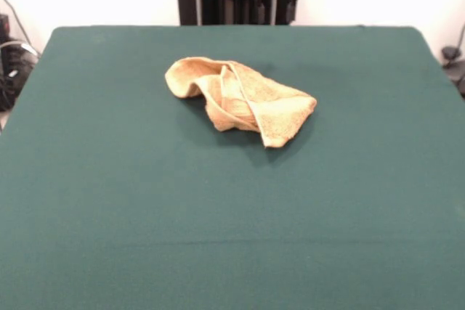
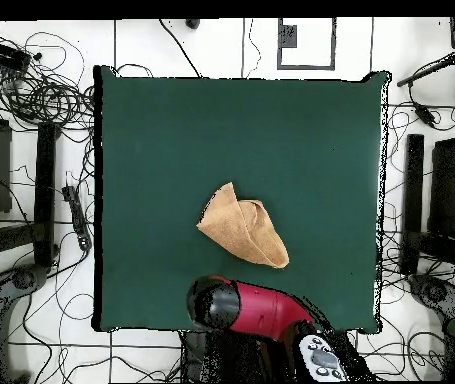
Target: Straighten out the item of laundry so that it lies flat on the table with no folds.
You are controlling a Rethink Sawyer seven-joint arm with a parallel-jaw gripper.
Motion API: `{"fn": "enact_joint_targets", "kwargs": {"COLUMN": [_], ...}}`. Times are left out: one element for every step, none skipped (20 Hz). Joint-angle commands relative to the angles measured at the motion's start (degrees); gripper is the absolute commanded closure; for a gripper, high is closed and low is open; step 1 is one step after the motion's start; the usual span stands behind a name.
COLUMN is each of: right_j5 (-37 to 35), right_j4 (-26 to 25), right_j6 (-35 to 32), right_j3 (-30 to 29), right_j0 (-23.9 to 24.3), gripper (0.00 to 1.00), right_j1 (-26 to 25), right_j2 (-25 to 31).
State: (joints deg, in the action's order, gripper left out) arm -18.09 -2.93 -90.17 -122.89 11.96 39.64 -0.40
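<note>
A large rectangular desk covered in dark green cloth [image 2: 151, 150] fills the middle. A small golden-tan terry-cloth towel [image 2: 241, 228] lies crumpled and folded over itself near the centre. The red and black robot arm [image 2: 256, 308] overhangs the desk's bottom edge, apart from the towel. Tangled cables [image 2: 41, 95] surround the desk on the floor.

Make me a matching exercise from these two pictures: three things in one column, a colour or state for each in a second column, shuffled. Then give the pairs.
Things:
1. towel
2. table
3. arm

Descriptions:
A. red and black, drawn back at the table's edge
B. golden tan, crumpled with folds, near the middle
C. dark green, flat, far larger than what lies on it

Pairs: 1-B, 2-C, 3-A
</note>
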Motion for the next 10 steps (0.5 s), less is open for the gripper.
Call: {"fn": "enact_joint_targets", "kwargs": {"right_j5": [-0.33,-0.61,-0.97,-1.3,-1.75,-2.11,-2.42,-2.78,-3.18,-3.41], "right_j4": [-2.4,-2.69,-2.74,-3.02,-3.23,-3.36,-3.41,-3.59,-3.63,-3.76], "right_j6": [-4.08,-3.89,-4.09,-3.9,-3.8,-3.56,-3.43,-3.18,-2.98,-2.78], "right_j3": [2.53,2.59,3.36,3.53,4.06,4.22,4.8,5.08,5.82,6.11], "right_j0": [1.92,2.3,1.91,2.15,2.29,2.54,2.67,2.86,2.97,3.14], "gripper": [0.0,0.0,0.0,0.0,0.0,0.0,0.0,0.0,0.0,0.0], "right_j1": [1.22,1.3,0.81,0.82,0.6,0.61,0.27,0.19,-0.32,-0.49], "right_j2": [4.34,4.48,4.52,4.63,4.74,4.81,4.91,4.95,4.94,4.94]}}
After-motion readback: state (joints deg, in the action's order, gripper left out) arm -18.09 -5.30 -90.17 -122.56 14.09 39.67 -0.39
